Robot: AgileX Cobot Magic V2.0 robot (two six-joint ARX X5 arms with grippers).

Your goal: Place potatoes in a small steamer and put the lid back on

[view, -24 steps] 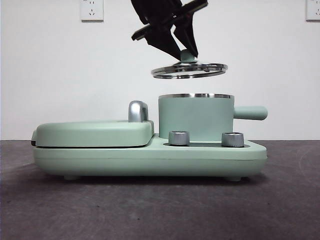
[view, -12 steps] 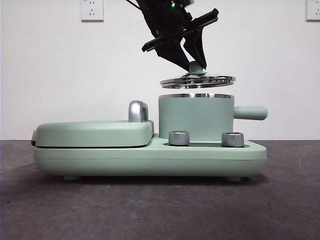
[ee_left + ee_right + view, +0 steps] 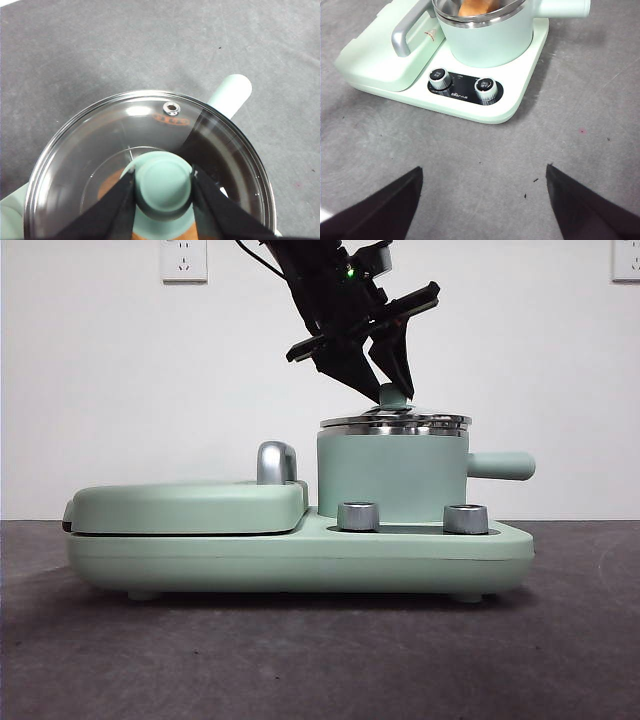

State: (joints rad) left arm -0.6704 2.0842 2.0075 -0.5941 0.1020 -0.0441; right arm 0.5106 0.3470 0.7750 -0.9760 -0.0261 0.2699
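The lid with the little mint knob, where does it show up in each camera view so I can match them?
Front view: the lid sits on the small steamer's rim, the left tool gripping its knob.
Left wrist view: the lid fills most of the picture, its knob between the jaws.
Right wrist view: only its near edge shows, at the top border.
Shared landmark: the steamer's side handle.
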